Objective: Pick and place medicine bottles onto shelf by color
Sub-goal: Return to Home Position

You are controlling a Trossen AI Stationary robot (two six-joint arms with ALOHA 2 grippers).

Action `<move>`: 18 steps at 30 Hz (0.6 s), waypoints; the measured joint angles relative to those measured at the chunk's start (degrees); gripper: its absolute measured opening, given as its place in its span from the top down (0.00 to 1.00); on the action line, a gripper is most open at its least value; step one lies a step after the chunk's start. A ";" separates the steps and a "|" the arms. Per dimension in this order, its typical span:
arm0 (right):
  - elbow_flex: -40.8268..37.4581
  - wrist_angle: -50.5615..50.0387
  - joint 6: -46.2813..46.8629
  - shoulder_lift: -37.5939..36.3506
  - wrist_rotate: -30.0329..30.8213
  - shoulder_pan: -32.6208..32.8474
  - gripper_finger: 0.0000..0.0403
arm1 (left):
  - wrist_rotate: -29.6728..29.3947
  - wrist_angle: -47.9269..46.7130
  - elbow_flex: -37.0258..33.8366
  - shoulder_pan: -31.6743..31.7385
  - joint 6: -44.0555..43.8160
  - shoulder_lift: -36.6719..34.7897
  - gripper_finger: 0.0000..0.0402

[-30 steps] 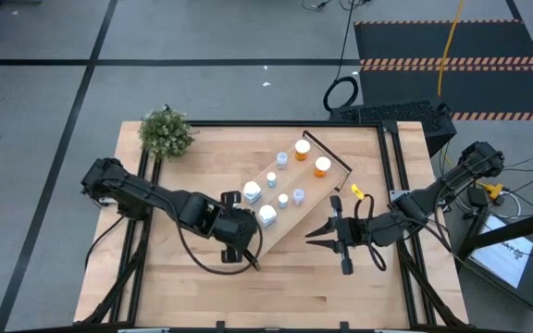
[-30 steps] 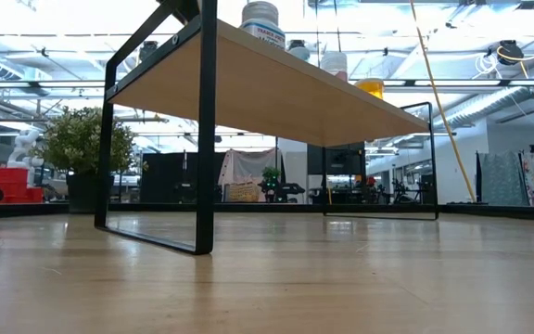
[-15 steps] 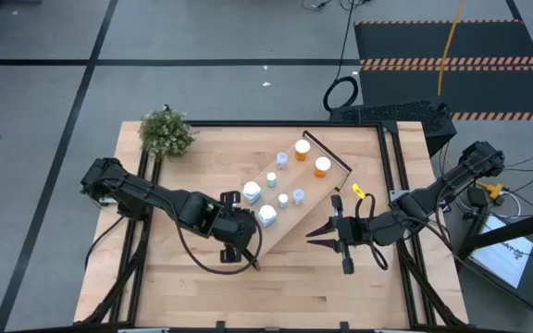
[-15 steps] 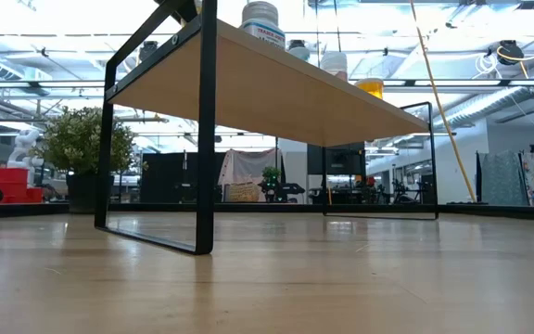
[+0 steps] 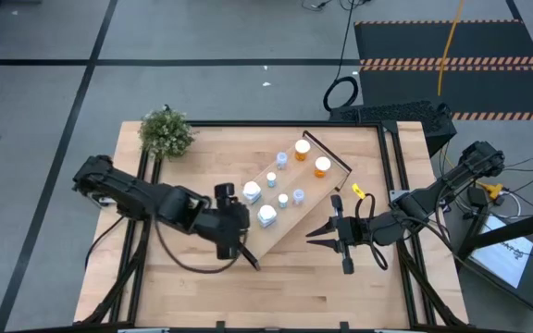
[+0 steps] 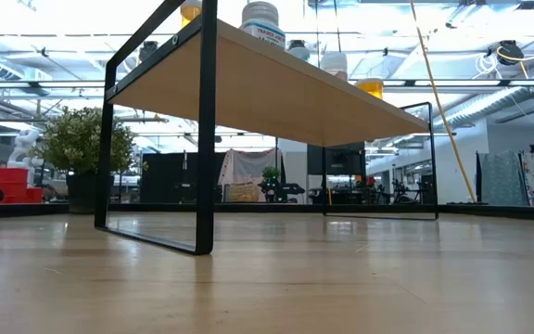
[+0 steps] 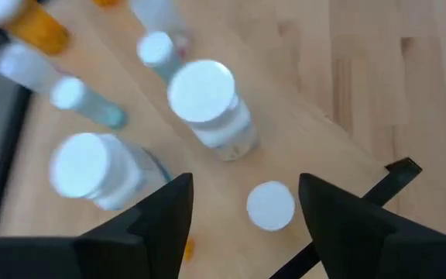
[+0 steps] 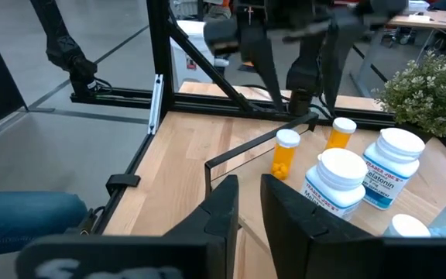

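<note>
The shelf (image 5: 309,181) lies slantwise on the table and bears several medicine bottles: orange ones (image 5: 302,148) at its far end, pale blue ones (image 5: 283,199) in the middle and big white ones (image 5: 266,215) nearer. At its near left end stand two small orange bottles (image 8: 286,157). My left gripper (image 7: 244,180) hangs open over that end, with a small white cap (image 7: 270,206) below and between its fingers, clear of them. My right gripper (image 5: 309,237) waits level to the right of the shelf, with only a narrow gap between its fingers (image 8: 224,203) and nothing in it.
A green bushy plant (image 5: 167,134) stands at the table's far left corner. Black frame rails (image 5: 394,176) run along the table's sides. Bare wood (image 5: 294,287) lies between the shelf and the near edge. The shelf's black bracket (image 6: 207,130) stands on the table.
My left gripper has opened and let go of a small bottle, which stays upright on the shelf's near end. It has then risen. In the low view an orange bottle now shows where the gripper was.
</note>
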 joint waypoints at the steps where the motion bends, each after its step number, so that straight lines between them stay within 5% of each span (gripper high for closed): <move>1: 0.00 -0.01 0.02 0.00 0.01 0.04 0.88 | -1.32 -0.06 0.21 -0.63 0.00 -0.68 0.41; 12: -1.47 -2.06 -2.97 -3.50 -0.01 3.83 0.88 | -21.83 0.39 -6.50 -12.70 -1.49 -11.14 0.41; 18: -8.59 2.94 -2.52 -9.49 0.00 5.14 0.88 | -22.87 10.39 -18.37 -15.70 2.34 -20.49 0.49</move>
